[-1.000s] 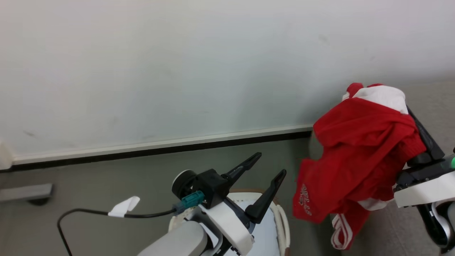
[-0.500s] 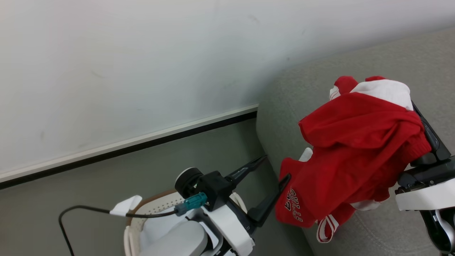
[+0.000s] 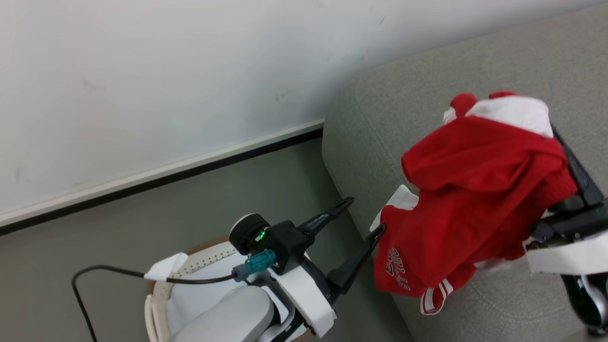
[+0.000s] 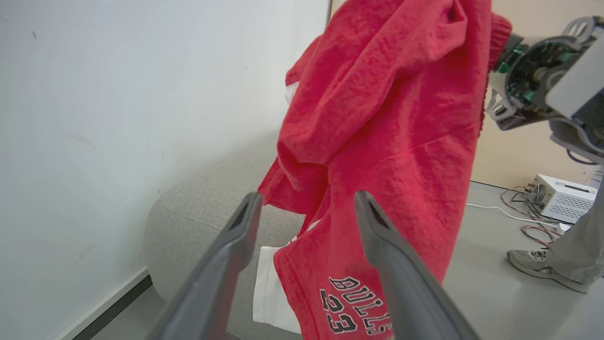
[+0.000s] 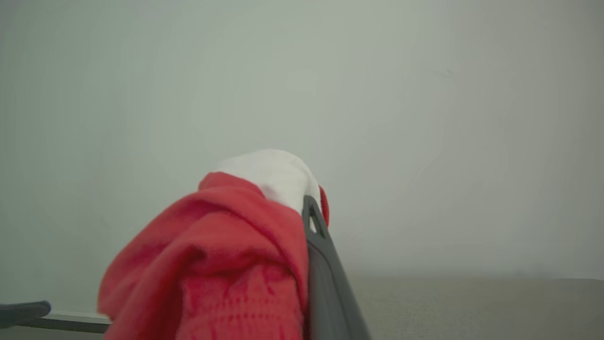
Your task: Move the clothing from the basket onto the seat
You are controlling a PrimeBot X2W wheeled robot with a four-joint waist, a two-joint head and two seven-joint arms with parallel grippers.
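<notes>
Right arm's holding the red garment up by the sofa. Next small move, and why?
Probably carry the right gripper a little further over the sofa before lowering. The clothing hangs from it, but in the head view its hem lines up with the sofa's edge, so releasing here might let it slide off.

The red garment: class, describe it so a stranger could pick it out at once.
Find the grey sofa at the head view's right. Over its rounded end, a garment hangs from the right end effector. It alone is bright red, with white trim and "BULLS 23" lettering.
</notes>
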